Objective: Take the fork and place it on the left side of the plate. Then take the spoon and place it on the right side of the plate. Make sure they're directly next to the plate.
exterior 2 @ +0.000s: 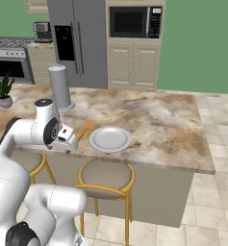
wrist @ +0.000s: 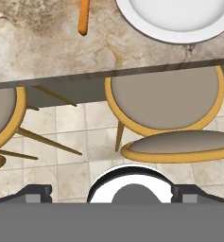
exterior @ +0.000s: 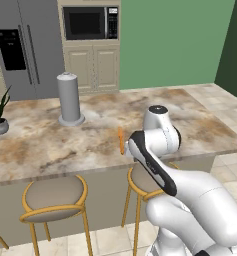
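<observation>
The gripper [exterior 2: 69,144] was held spread and empty at centre left, near the fork [exterior 2: 84,130] beside the plate [exterior 2: 110,139].

Orange fork [exterior 2: 84,130], plain grey-white plate [exterior 2: 109,139]

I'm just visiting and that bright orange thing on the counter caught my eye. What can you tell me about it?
It is the fork, thin and orange all over, plastic-looking. It lies flat on the marble counter near the front edge, angled, just left of the plate with a gap between them. Nothing holds it. Its tines are too small to make out.
</observation>
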Controlling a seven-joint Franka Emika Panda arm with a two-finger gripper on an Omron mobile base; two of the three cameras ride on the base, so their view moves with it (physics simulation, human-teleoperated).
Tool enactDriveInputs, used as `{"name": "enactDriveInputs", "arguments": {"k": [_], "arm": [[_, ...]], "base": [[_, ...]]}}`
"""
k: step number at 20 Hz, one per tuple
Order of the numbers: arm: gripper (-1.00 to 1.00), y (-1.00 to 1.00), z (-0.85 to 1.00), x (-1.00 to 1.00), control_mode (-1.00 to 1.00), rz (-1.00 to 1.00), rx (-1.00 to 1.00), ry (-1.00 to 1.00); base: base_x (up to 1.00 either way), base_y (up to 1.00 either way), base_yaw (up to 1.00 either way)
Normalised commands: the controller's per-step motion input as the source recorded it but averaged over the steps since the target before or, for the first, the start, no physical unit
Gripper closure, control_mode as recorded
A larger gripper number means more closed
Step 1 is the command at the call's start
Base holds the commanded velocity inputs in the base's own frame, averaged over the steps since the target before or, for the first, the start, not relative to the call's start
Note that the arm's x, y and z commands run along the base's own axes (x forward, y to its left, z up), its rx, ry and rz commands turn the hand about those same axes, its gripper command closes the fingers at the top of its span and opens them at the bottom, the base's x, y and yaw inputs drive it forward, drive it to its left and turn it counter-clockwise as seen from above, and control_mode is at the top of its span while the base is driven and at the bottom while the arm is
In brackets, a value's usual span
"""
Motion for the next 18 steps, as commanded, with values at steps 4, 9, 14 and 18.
{"name": "enactDriveInputs", "arguments": {"k": [4,9,14,18], "arm": [[-1.00,0.00,0.00,0.00,1.00,0.00,0.00,0.00],[-1.00,0.00,0.00,0.00,1.00,0.00,0.00,0.00],[-1.00,0.00,0.00,0.00,1.00,0.00,0.00,0.00],[-1.00,0.00,0.00,0.00,1.00,0.00,0.00,0.00]], "base": [[0.00,0.00,0.00],[0.00,0.00,0.00],[-0.16,0.00,0.00],[-0.76,0.02,0.01]]}}
